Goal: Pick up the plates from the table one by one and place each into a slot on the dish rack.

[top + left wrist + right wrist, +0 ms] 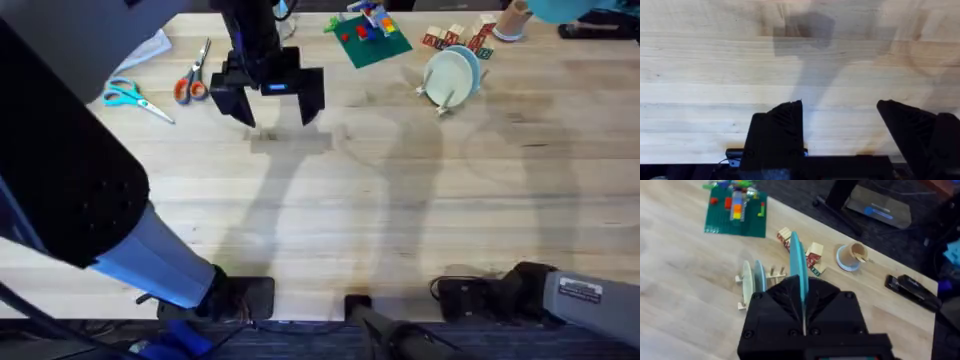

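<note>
A teal plate (796, 260) stands edge-on between the fingers of my right gripper (802, 287), which is shut on it. Beyond it on the table (400, 200) is the small wooden dish rack (775, 273). A pale light-blue plate (759, 280) stands upright in the rack, with a cream plate (746, 282) beside it. From overhead the rack (442, 98) and the light-blue plate (452, 72) sit at the far right. My right arm (545, 292) is raised, its hand at the far right. My left gripper (275, 105) hangs open over bare wood at the far middle-left, its fingers (782, 130) holding nothing.
Orange-handled scissors (190, 82) and blue-handled scissors (125, 95) lie at the far left. A green baseplate with bricks (368, 40), lettered wooden blocks (455, 38) and a paper cup (512, 20) crowd the far edge near the rack. A black stapler (910, 287) lies beyond the cup.
</note>
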`<state>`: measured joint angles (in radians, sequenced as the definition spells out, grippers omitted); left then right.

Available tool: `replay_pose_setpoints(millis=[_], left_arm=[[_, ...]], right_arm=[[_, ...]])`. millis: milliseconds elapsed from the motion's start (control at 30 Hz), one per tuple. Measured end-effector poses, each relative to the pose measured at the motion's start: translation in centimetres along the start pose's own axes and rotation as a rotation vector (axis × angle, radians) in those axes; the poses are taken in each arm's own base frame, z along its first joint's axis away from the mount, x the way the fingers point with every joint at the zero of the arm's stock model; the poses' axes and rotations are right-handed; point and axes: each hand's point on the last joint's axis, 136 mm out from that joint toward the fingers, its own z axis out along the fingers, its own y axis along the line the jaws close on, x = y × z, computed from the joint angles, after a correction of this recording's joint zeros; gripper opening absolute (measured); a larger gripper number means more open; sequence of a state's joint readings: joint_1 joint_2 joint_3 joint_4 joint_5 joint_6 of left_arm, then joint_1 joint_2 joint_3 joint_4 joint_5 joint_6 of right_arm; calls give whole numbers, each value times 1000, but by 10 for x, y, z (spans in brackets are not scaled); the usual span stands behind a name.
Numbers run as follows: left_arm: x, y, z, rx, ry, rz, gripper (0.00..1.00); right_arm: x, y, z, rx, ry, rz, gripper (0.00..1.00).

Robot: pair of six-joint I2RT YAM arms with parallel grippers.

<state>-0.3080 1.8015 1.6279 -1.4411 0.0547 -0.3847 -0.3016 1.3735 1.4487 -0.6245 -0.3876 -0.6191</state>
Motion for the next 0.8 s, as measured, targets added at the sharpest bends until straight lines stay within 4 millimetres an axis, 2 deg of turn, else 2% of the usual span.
replay_pose_setpoints(millis=[333,667,800], left_arm=[[2,1,0,-3,6,0,913],[2,1,0,-3,6,0,913],[1,1,0,-2,6,0,913]], right_arm=[[9,9,5,-53,23,-158,32],[39,3,57,-120,90,-167,32],[47,0,72,-129,100,-166,32]])
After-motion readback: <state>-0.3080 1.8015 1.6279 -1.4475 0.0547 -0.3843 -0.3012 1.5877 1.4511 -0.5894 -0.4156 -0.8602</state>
